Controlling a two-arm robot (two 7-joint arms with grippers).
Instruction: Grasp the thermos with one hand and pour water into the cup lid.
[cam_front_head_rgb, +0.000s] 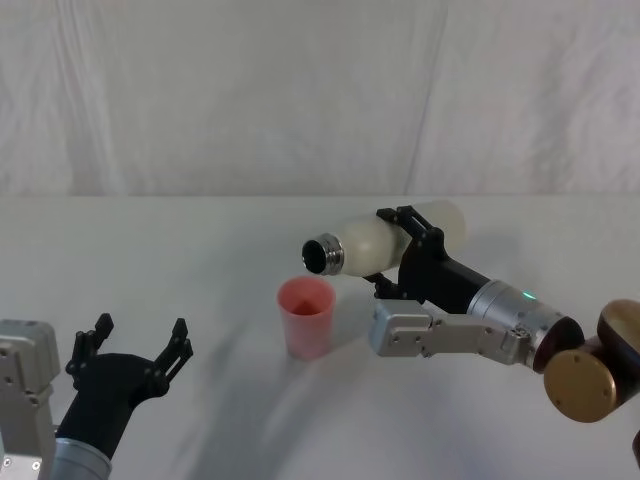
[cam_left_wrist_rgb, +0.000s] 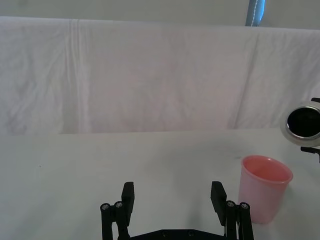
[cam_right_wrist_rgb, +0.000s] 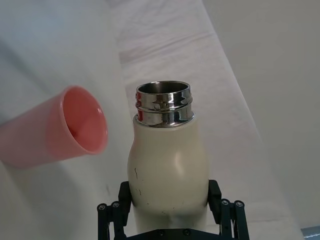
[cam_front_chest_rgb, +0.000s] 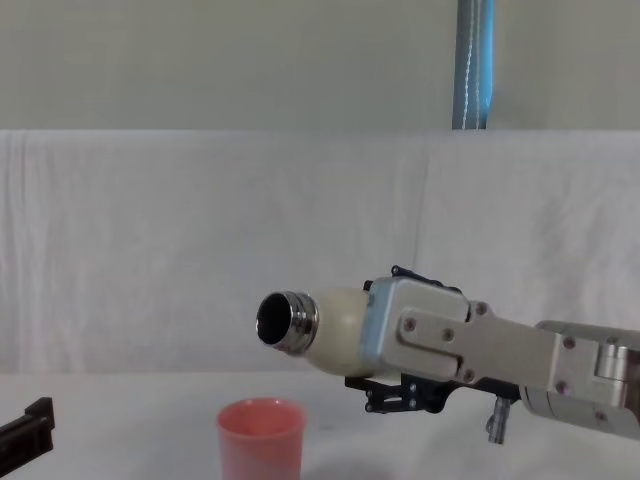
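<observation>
Two arms: right one at work, left one parked low at its own side of the table.
Table: white cloth, a white drape hanging behind it.
Right gripper: jaws clamped across the body of the thermos, one finger each side; the grip sits behind the shoulder, which leaves the neck free to pour.
Thermos: off the table, tipped close to level, base behind the jaws, steel neck ahead of them and pointing toward the robot's left.
Thermos mouth: open, no cap, sitting above the cup and toward its right rim; held that high so a stream would fall inside, by my reading.
Water: none seen leaving the mouth; a steeper tip likely needed.
Cup: pink, upright on the table, below and just ahead of the right jaws, touching nothing.
Cup inside: looks dry, though hard to be sure.
Left gripper: jaws spread wide and holding nothing, the cup well off to one side of them.
</observation>
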